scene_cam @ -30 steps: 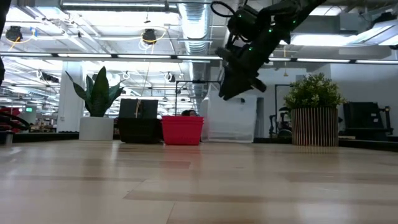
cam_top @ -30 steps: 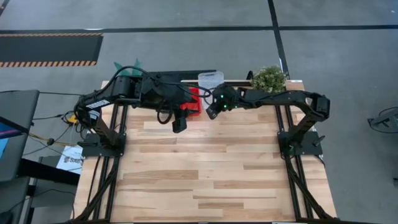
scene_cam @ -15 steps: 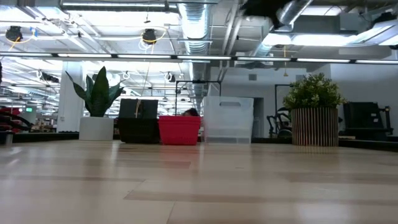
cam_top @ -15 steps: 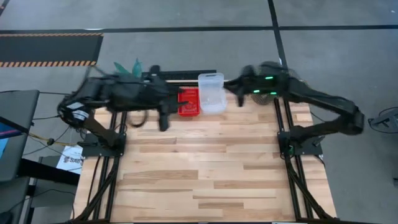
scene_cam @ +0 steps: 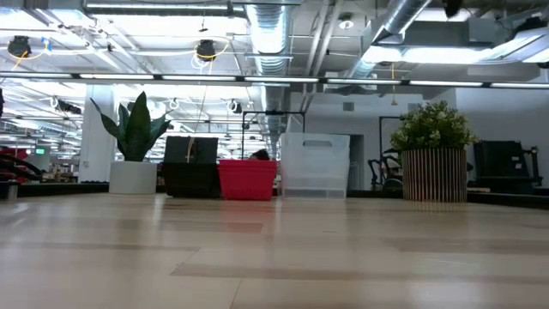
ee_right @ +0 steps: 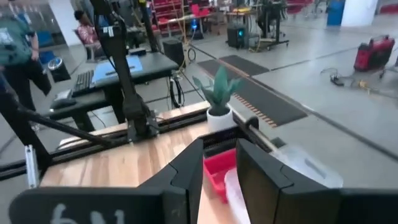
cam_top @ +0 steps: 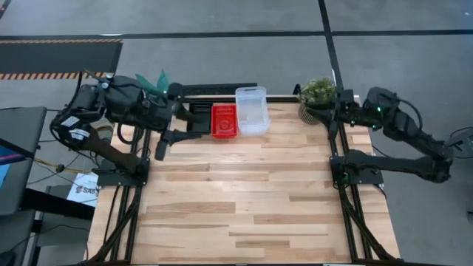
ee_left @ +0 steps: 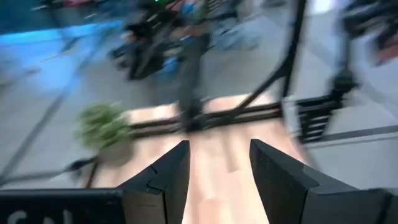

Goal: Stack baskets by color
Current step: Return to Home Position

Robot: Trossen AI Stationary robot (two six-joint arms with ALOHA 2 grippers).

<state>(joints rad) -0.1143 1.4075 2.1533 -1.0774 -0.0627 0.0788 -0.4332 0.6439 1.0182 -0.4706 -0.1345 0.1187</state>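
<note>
black baskets (cam_top: pixel 199 117) partly hidden, counts unclear

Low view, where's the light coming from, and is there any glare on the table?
Low view: ceiling lights shine from beyond the table, which shows only a soft sheen; the black stack reads dark, the clear stack pale. High view: even light, no glare on the wood.

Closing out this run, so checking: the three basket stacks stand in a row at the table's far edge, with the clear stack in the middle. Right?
No: the high view shows the red stack in the middle, the clear stack at the end nearer the bushy plant, the black stack at the other. The far-edge row is right.
</note>
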